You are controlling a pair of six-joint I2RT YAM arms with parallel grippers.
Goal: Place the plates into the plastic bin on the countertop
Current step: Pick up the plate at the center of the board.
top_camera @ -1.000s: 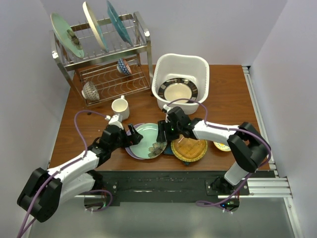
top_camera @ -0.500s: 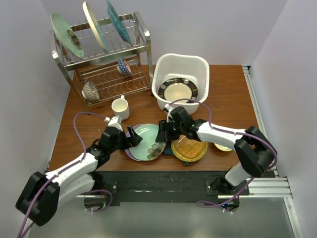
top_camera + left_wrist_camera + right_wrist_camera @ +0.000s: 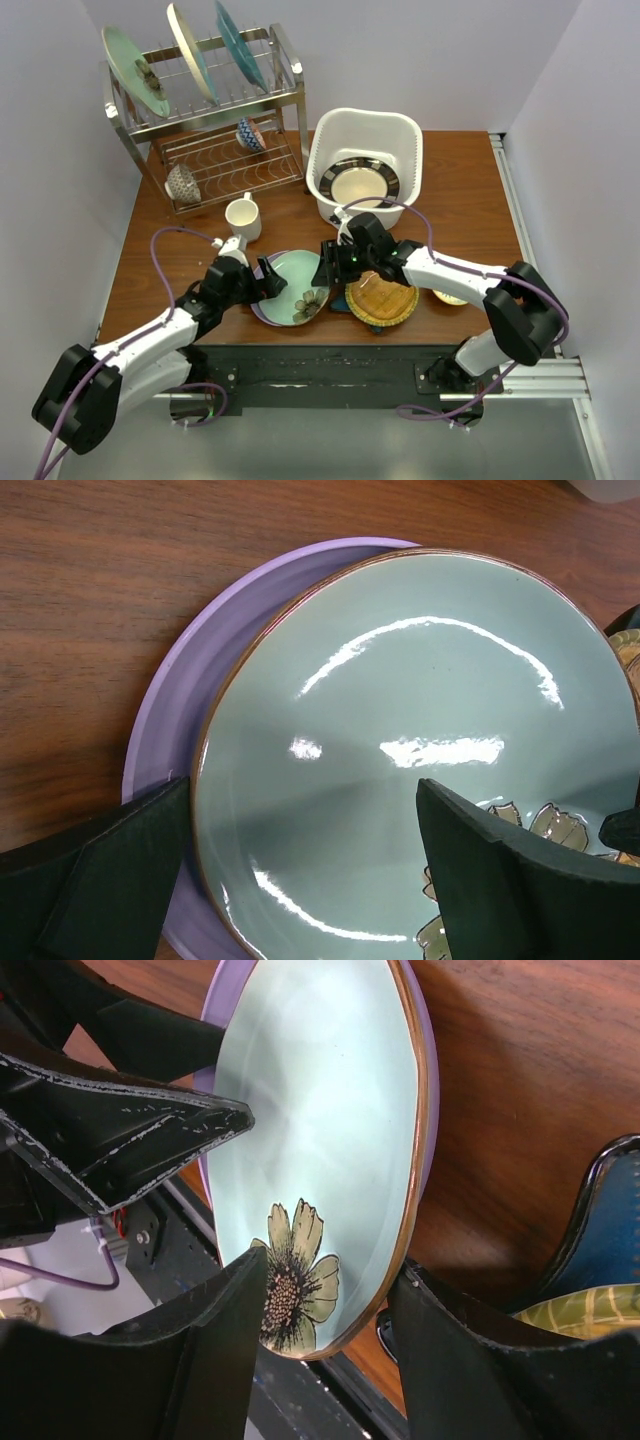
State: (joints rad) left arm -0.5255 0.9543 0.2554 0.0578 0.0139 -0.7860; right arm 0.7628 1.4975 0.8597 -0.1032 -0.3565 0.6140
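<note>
Over brown wooden countertop [image 3: 460, 190], closes on mint-green round flower-printed plate [image 3: 295, 280], stacked on lavender round plate [image 3: 165, 750], from both sides. Straddles flowered rim with right gripper [image 3: 325, 1295], narrowing, not yet pinching; brings left gripper [image 3: 305, 792], spread wide, nearer. Leaves lift into white rectangular plastic bin [image 3: 330, 135] pending.

A mint plate [image 3: 295, 285] with a brown flower lies on a lavender plate [image 3: 170, 710], offset to the right, near the worktop's [image 3: 470, 190] near edge. Just right of it, an amber plate [image 3: 382, 303] rests over a dark blue plate [image 3: 610, 1230]. At the far middle stands the white plastic bin [image 3: 330, 140], with a black-rimmed cream plate [image 3: 360, 183] flat inside.
</note>
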